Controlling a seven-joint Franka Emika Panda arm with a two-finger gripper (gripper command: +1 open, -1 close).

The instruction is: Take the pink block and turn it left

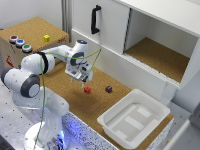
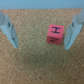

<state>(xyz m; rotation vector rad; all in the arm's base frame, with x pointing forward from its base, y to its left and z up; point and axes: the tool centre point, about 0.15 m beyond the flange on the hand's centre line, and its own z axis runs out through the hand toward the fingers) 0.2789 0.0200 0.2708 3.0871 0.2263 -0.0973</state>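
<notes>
Pink block (image 2: 55, 34) on cork, between spread fingers (image 2: 8, 30) of released end effector (image 2: 40, 31).

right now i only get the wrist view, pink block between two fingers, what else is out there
Observer: A maroon cube sits on the cork to the exterior view's right of the pink block, apart from it.
Operator: anything bigger nearby
Observer: A white bin stands further to the exterior view's right.
Operator: is the gripper down on the block
Observer: No, the gripper hangs above it, open.
</notes>
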